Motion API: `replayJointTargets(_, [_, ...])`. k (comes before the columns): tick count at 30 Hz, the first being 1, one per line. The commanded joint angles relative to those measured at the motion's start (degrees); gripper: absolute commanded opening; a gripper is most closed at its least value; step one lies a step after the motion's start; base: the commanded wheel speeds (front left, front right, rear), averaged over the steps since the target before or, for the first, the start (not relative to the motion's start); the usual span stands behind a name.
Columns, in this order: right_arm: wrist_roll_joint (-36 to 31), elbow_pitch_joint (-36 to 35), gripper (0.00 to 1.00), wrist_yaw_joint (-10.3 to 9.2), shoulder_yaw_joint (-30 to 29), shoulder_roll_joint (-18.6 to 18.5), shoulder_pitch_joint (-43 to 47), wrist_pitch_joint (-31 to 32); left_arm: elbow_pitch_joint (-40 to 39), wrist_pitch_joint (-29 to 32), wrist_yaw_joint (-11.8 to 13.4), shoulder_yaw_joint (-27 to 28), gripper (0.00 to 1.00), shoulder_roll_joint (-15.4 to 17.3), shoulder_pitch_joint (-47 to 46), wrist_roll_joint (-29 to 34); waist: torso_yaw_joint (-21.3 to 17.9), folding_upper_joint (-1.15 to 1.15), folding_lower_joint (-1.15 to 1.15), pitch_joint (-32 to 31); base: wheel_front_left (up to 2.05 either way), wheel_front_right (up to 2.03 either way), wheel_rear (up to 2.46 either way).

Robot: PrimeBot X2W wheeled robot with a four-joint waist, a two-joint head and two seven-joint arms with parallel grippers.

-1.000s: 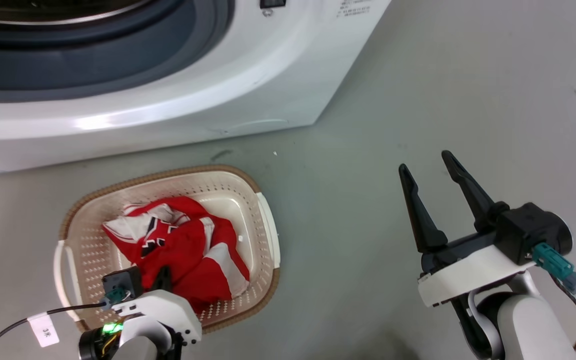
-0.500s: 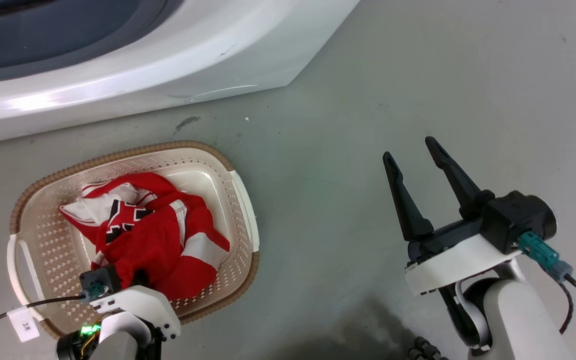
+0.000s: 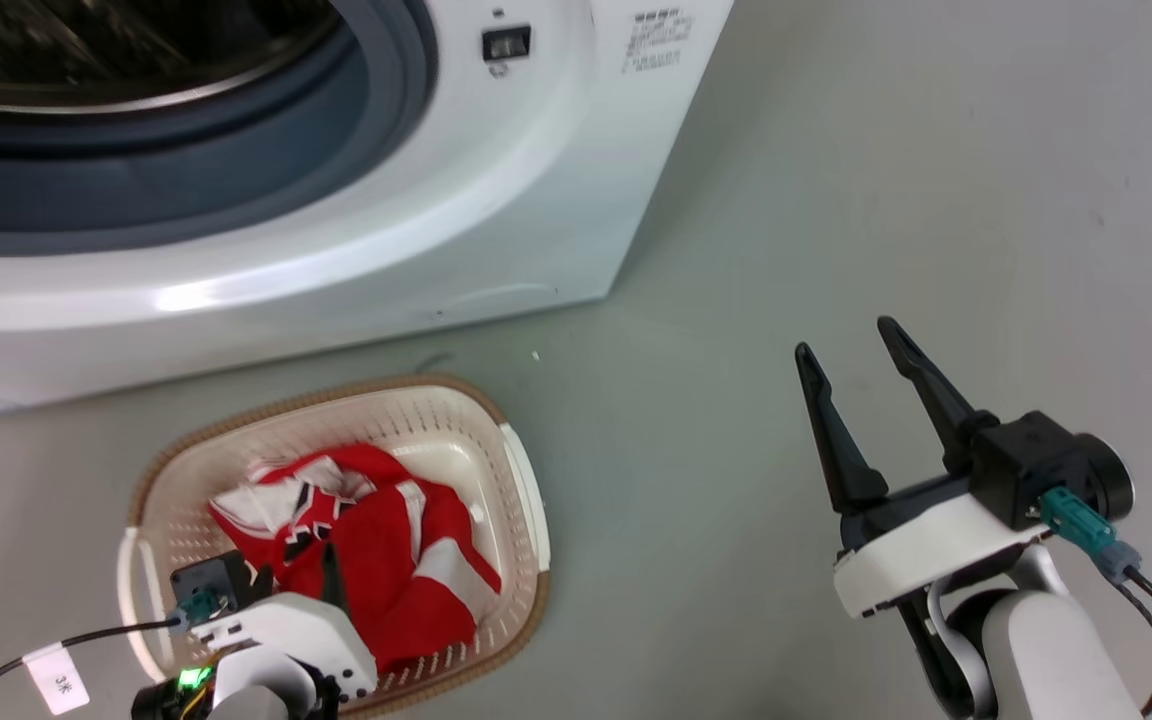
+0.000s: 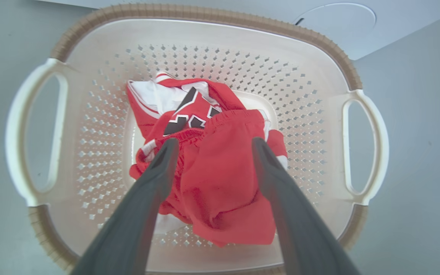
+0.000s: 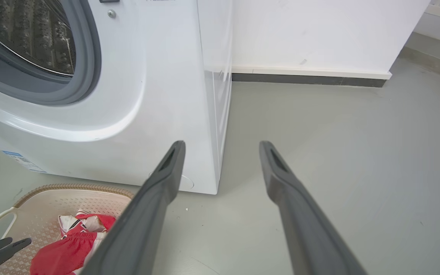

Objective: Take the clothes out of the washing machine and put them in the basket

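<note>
The red clothes lie bunched in the cream basket on the floor in front of the white washing machine. Its porthole stands open onto the steel drum. My left gripper hangs over the basket's near side. In the left wrist view my left gripper is open, its fingers spread above the clothes and holding nothing; the basket rim rings them. My right gripper is open and empty over bare floor, right of the basket. The right wrist view shows my right gripper, the washing machine, the basket and the clothes.
Grey floor stretches to the right of the washer. A white wall with a dark baseboard runs behind it. A cable with a white tag trails from my left wrist. My left gripper's fingertips show over the basket.
The head camera dipped down and came back up, so the whole picture shifted. My left gripper has opened, my right gripper stays open, and both keep their places relative to the basket.
</note>
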Motion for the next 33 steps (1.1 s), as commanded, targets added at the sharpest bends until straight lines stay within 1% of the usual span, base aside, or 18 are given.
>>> replayJointTargets(1, [-0.51, -0.41, 1.00, -0.06, -0.50, 0.07, 1.51, 0.58, -2.04, -0.14, -0.20, 0.34, 1.00, -0.24, 1.32, 1.07, 2.19, 0.00, 0.00, -6.10, 0.00, 0.00, 0.00])
replayJointTargets(10, [-1.85, -2.29, 1.00, -0.06, -2.42, 0.07, 6.26, 3.22, -16.20, -0.14, 0.57, 0.80, 1.00, -1.13, 5.80, 7.60, 5.32, 0.00, 0.00, -14.93, 0.00, 0.00, 0.00])
replayJointTargets(22, [-2.54, -4.24, 1.00, -0.06, -5.00, 0.08, 10.65, 4.98, -37.60, -0.14, 0.15, -1.08, 1.00, -1.81, 11.13, 13.26, 7.14, 0.00, 0.00, -21.86, 0.00, 0.00, 0.00])
replayJointTargets(23, [-2.54, -4.24, 1.00, -0.06, -5.00, 0.08, 10.65, 4.98, -37.60, -0.14, 0.15, -1.08, 1.00, -1.81, 11.13, 13.26, 7.14, 0.00, 0.00, -21.86, 0.00, 0.00, 0.00])
replayJointTargets(25, [-2.62, -4.54, 1.00, -0.06, -5.72, 0.08, 11.86, 5.45, -41.60, -0.14, -0.03, -1.61, 1.00, -1.81, 12.80, 14.37, 7.45, 0.00, 0.00, -23.78, 0.00, 0.00, 0.00])
replayJointTargets(30, [-2.94, -5.17, 1.00, -0.06, -6.54, 0.09, 13.88, 6.25, -45.24, -0.14, -0.19, -2.68, 1.00, -1.82, 15.20, 15.17, 8.01, 0.00, 0.00, -26.35, 0.00, 0.00, 0.00])
replayJointTargets(33, [-3.11, -5.47, 1.00, -0.06, -6.90, 0.09, 15.49, 6.86, -46.92, -0.09, 0.15, -2.84, 1.00, -1.54, 17.37, 15.34, 8.41, 0.00, 0.00, -28.18, 0.00, 0.00, 0.00])
